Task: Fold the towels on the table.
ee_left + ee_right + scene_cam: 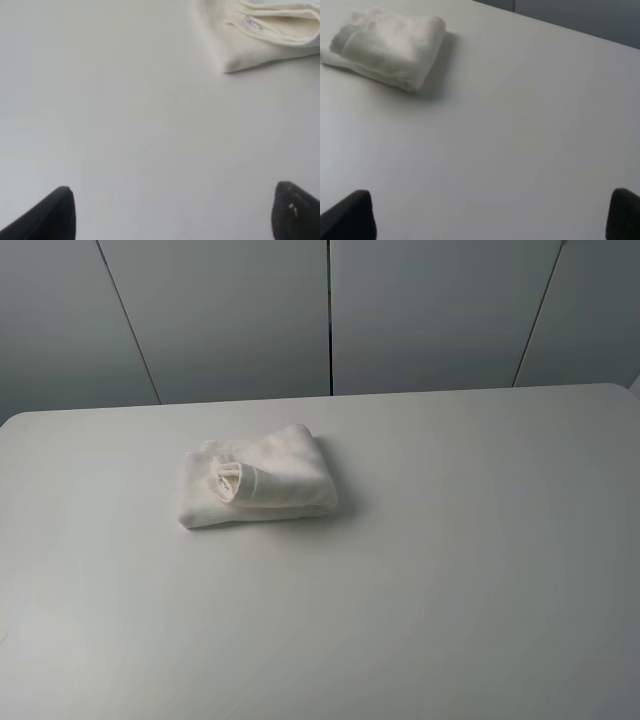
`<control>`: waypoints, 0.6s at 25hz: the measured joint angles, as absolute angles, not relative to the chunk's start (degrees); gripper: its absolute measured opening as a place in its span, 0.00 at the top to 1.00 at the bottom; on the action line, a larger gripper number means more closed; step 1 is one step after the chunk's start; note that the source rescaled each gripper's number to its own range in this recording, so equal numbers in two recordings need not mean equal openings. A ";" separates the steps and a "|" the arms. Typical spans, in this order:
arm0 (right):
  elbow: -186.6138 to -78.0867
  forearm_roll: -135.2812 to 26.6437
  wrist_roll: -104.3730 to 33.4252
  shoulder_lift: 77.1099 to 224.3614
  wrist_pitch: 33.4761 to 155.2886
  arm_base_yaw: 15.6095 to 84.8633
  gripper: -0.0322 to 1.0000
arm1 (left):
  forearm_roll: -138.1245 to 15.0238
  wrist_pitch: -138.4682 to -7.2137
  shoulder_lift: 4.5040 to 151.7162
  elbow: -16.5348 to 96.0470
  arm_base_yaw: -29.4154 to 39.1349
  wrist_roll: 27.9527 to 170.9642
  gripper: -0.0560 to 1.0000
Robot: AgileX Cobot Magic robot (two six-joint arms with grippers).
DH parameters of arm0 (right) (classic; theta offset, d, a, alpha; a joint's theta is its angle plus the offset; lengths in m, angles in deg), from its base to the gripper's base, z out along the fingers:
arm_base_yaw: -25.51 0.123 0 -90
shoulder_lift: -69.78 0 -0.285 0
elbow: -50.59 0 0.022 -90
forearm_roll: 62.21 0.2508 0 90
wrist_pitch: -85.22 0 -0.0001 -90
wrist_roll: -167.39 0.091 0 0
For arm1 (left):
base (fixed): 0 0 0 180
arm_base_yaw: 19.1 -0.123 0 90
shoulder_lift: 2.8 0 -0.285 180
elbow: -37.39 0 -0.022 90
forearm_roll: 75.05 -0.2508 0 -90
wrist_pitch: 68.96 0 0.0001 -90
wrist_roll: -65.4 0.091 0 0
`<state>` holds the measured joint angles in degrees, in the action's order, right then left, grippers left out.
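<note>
The off-white towel point(257, 478) lies folded into a small thick bundle on the white table point(450, 570), left of centre and toward the back. A rolled layered edge shows on its upper side. It also shows in the left wrist view point(260, 30), where a small label sits on a fold, and in the right wrist view point(387, 45). Neither arm shows in the high view. My left gripper point(172, 212) is open and empty, well away from the towel. My right gripper point(490, 215) is open and empty, also well away from it.
Grey wall panels point(330, 310) stand behind the table's back edge. The table's rounded back corners show at left and right in the high view.
</note>
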<state>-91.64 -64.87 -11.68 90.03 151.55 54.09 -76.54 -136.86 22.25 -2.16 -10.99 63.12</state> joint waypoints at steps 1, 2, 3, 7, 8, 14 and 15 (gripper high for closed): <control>-90.65 -63.97 -12.61 88.54 151.65 54.09 0.00 | -76.25 -136.99 20.78 -2.77 -10.99 63.00 0.00; -89.76 -63.09 -13.21 86.78 151.65 54.09 0.00 | -75.96 -136.99 19.34 -3.28 -10.99 63.00 0.00; -88.91 -62.63 -14.07 85.10 151.76 54.09 0.00 | -75.74 -137.13 18.17 -3.53 -10.99 63.00 0.00; -86.03 -60.46 -16.67 79.62 151.96 54.09 0.00 | -75.46 -137.22 13.01 -4.63 -10.99 63.43 0.00; -85.27 -59.79 -16.92 78.73 151.96 54.09 0.00 | -75.05 -137.12 11.69 -5.02 -10.99 63.65 0.00; -83.01 -58.34 -17.97 77.77 151.23 54.09 0.00 | -73.95 -136.48 5.54 -8.11 -10.99 63.98 0.00; -82.73 -58.11 -17.97 77.77 150.81 54.09 0.00 | -73.91 -136.36 5.31 -8.11 -10.99 63.98 0.00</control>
<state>-82.73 -58.11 -17.97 77.77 150.81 54.09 -73.91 -136.36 5.31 -8.11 -10.99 63.98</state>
